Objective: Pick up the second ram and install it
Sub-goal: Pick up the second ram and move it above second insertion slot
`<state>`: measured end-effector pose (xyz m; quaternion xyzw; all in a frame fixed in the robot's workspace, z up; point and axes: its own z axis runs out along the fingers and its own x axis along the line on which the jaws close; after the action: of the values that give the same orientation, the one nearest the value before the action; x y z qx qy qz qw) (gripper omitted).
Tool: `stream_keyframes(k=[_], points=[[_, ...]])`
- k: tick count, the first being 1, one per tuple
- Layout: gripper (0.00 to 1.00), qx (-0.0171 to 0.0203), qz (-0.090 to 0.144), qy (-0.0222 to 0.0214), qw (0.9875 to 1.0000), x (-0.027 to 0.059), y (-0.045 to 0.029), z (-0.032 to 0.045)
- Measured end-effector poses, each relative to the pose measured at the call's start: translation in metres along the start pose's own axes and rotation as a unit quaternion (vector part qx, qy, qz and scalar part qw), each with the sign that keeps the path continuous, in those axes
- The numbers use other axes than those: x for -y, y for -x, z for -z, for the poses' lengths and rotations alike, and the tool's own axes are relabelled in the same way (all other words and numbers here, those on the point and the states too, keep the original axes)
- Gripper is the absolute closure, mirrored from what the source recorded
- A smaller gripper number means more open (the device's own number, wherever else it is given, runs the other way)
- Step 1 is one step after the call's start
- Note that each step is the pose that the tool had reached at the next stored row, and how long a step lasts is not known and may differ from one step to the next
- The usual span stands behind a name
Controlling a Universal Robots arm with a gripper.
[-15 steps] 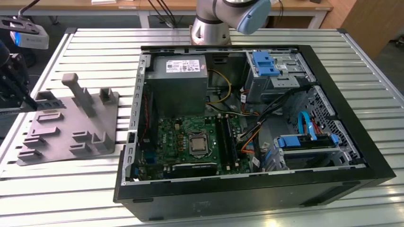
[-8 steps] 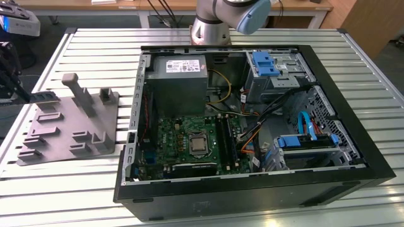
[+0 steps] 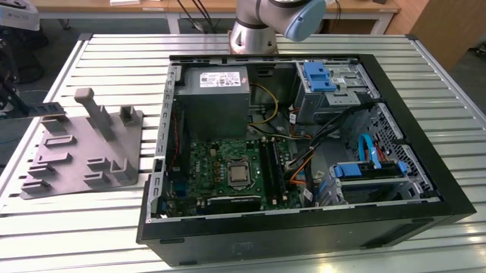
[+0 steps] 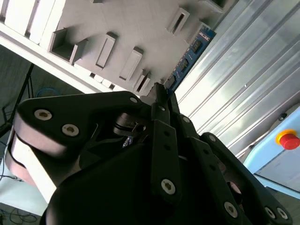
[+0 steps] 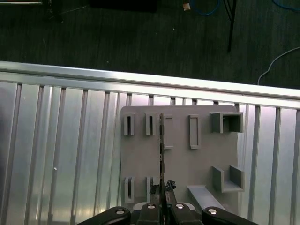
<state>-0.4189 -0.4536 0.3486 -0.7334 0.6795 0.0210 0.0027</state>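
My gripper (image 4: 159,92) is shut on the second ram (image 4: 190,51), a thin blue-green stick with black chips that juts out past the fingertips. In the first wrist view the ram (image 5: 161,150) appears edge-on as a dark thin line rising from the gripper (image 5: 162,188), held above the grey moulded tray (image 5: 183,164). In the exterior view a dark part of the tool (image 3: 34,109) reaches in from the left edge over the tray (image 3: 76,165). The open computer case (image 3: 304,227) lies to the exterior view's right, with long black memory slots (image 3: 270,165) on its green motherboard.
The tray has upright posts (image 3: 95,111) and several small pockets. The slatted metal table (image 3: 114,51) ends close beyond the tray, with dark floor past it. Inside the case are a power supply (image 3: 216,79), cables and blue drive brackets (image 3: 319,77). The arm's base (image 3: 254,28) stands behind the case.
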Motion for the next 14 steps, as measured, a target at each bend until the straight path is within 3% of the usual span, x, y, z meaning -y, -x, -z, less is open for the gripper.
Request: stream_keyframes(k=[10,14], points=[[0.86,0.0001,0.000,0.0001,1.0000,-0.0006,0.0008,0.0224],[0.86,0.0004,0.000,-0.0001,1.0000,-0.0006,0.0008,0.0227]])
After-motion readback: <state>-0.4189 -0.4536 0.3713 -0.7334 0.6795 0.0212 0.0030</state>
